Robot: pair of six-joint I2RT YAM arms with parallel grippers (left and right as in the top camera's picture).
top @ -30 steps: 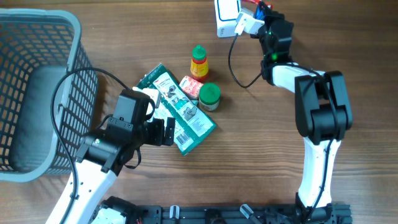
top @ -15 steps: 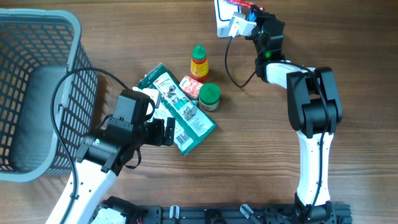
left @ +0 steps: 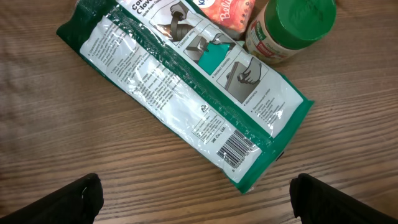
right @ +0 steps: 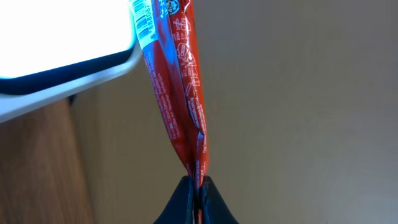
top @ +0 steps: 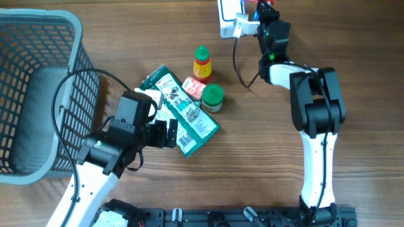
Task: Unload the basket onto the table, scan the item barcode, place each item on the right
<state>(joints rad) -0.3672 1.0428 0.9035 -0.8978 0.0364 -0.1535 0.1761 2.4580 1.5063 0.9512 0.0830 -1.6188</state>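
My right gripper [right: 198,193] is shut on the near end of a thin red packet [right: 177,81], which is held level beside the white scanner [right: 62,37]. The packet's barcode [right: 144,22] lies at its far end, next to the scanner's bright face. Overhead, that gripper [top: 261,12] and the red packet [top: 259,5] are at the table's far edge by the scanner [top: 228,16]. My left gripper [left: 199,202] is open, hovering just short of a green and white packet [left: 186,93] whose barcode [left: 238,148] faces up. Overhead it sits at the packet's near-left side [top: 166,133].
A grey mesh basket [top: 79,31] fills the left side. A small red bottle with a green cap [top: 201,63], a green-lidded jar [top: 213,96] and an orange-pink packet [top: 192,85] crowd the green packet's far end. A black cable [top: 237,63] loops down from my right wrist.
The right wrist swung left toward the scanner with the red packet, then settled slightly back. The left arm and the items on the table have not moved.
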